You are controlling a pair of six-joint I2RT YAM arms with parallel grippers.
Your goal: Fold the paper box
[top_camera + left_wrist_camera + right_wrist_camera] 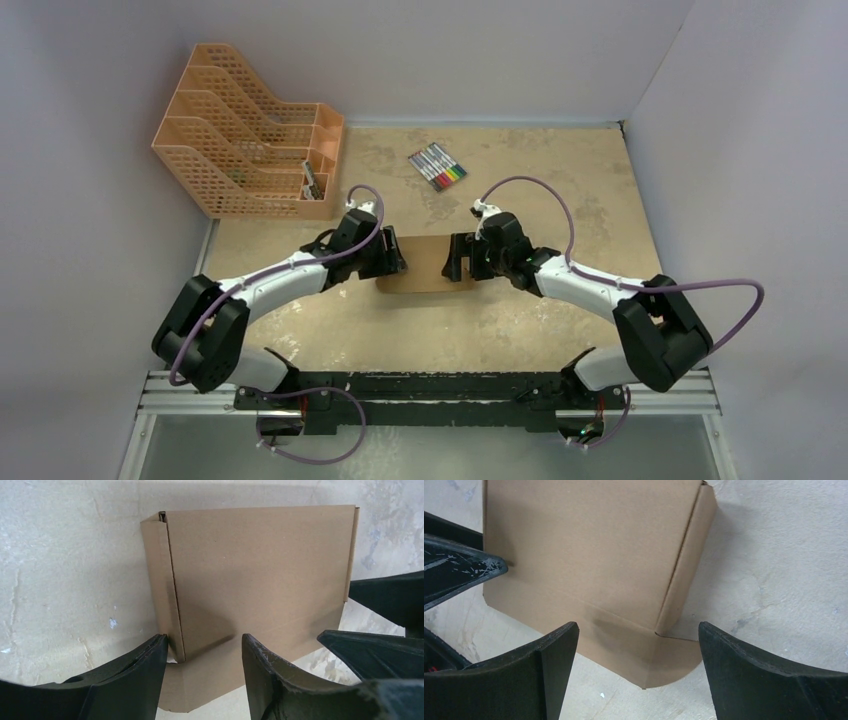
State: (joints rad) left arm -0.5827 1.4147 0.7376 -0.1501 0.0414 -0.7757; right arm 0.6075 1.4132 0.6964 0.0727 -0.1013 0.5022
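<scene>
The paper box [425, 262] is plain brown cardboard, folded into a low rectangular shape, lying at the table's middle between my two grippers. In the left wrist view the box [260, 575] has a folded side wall on its left and a rounded flap sticking out flat at its near end. My left gripper [205, 645] is open, its fingertips straddling that near end. In the right wrist view the box [584, 550] shows its side wall on the right and a rounded tab at the near corner. My right gripper [638, 630] is open over that tab, holding nothing.
An orange mesh file rack [250, 135] stands at the back left against the wall. A row of coloured markers [438, 165] lies behind the box. Grey walls close the table at the left, back and right.
</scene>
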